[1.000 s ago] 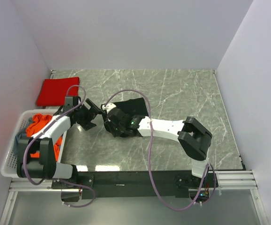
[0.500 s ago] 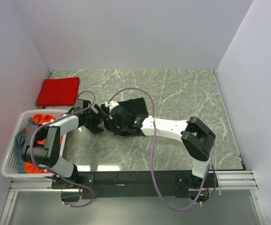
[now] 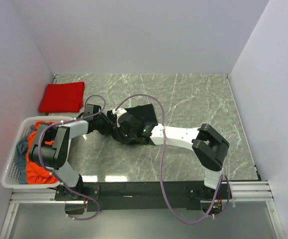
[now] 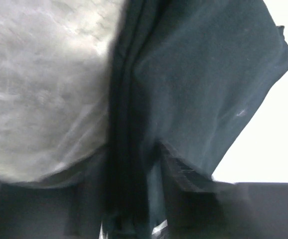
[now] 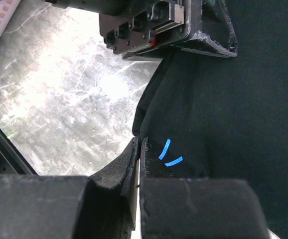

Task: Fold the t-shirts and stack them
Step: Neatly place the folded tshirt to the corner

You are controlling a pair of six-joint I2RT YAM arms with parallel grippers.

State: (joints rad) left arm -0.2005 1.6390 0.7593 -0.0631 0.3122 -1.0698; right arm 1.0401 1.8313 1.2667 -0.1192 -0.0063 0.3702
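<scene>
In the top view, the black t-shirt (image 3: 145, 113) is seen lying bunched near the middle of the table (image 3: 199, 99). The left gripper (image 3: 105, 125) and the right gripper (image 3: 118, 130) are found close together at its near-left edge. A red t-shirt (image 3: 62, 96) lies folded at the back left, and an orange-red t-shirt (image 3: 37, 169) and a grey-blue t-shirt (image 3: 22, 149) are heaped in the basket (image 3: 8, 175). In the left wrist view, stacked folds of the black cloth are seen running down between the left jaws, but whether they are clamped on it cannot be told. In the right wrist view, the right fingers (image 5: 194, 204) are shown pressed together on a thin fold at the shirt's edge. The cloth is judged light, limp and prone to sag and bunch. It is best taken at a hem or corner, with two points pinched well apart, so that it can be spread flat.
</scene>
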